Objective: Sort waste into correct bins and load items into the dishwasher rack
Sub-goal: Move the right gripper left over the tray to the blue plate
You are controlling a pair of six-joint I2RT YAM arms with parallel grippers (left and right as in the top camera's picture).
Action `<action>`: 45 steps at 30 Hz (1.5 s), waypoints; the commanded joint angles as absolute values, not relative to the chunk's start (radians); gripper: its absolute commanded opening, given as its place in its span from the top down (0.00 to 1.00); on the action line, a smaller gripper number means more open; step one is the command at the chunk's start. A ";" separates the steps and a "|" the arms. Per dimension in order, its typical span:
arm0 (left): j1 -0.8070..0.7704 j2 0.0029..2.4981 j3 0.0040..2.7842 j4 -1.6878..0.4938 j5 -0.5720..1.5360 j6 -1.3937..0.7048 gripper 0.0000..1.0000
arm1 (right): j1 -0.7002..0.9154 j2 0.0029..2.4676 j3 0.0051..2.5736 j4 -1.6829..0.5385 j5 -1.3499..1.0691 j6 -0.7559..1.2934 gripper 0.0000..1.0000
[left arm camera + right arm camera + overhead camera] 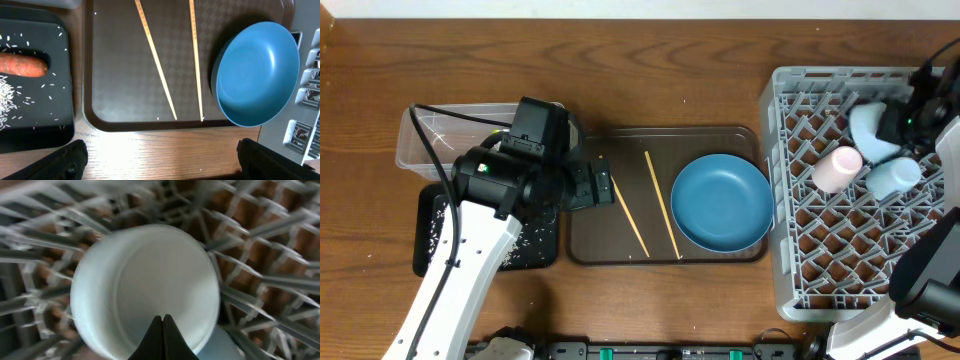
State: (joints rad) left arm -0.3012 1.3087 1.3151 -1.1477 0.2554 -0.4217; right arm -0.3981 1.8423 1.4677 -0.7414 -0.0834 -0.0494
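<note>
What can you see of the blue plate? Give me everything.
The blue plate is round, plain mid-blue with a matte finish and a shallow dished middle. It looks like plastic or glazed ware. It lies open side up and empty, with nothing on it. It sits at the right end of the brown tray, its right edge over the tray's rim, close to the rack. The nearer of the chopsticks lies just left of it, apart from it.
</note>
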 commanded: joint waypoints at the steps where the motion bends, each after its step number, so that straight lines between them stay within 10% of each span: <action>1: -0.296 1.302 1.335 -1.150 0.250 -0.420 0.02 | -0.414 1.815 1.461 -0.728 0.034 -0.012 0.99; 20: -0.296 1.302 1.335 -1.150 0.250 -0.420 0.02 | -0.413 1.716 1.508 -0.767 -0.526 0.055 0.99; 27: -0.296 1.302 1.335 -1.150 0.250 -0.420 0.02 | -0.372 1.702 1.508 -1.027 -0.795 0.055 0.65; 45: -0.296 1.302 1.335 -1.150 0.250 -0.420 0.02 | 0.057 1.702 1.486 -1.309 -0.625 -0.162 0.52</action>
